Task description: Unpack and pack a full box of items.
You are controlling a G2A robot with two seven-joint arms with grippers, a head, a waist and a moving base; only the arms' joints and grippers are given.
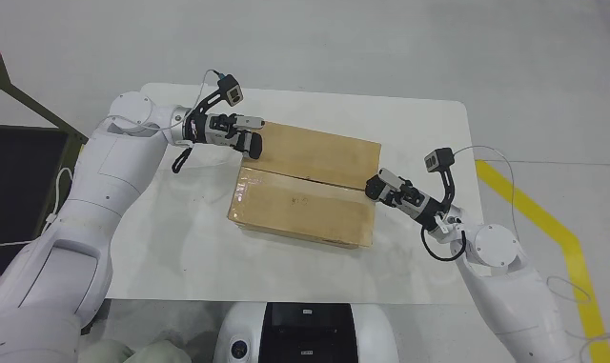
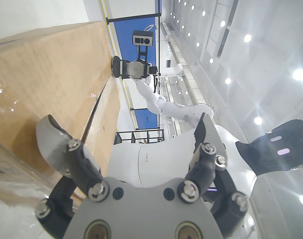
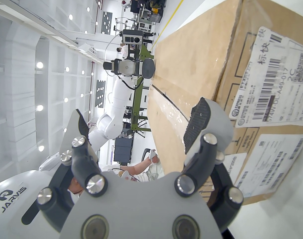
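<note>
Top: box (image 1: 295,209) closed, mid bench (image 1: 191,258), seam (image 1: 305,177) running L-R; left hand (image 1: 253,145) at its upper-left end, right hand (image 1: 376,183) at right end.
L wrist: left hand (image 2: 127,125) spread, box (image 2: 41,75) just beside one finger (image 2: 54,135), maybe touching.
R wrist: right hand (image 3: 141,115) spread, box (image 3: 196,50) end beside.

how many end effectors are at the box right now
2: the left end effector is at one short end of the box, and the right end effector is at the opposite short end. Both are open.
</note>
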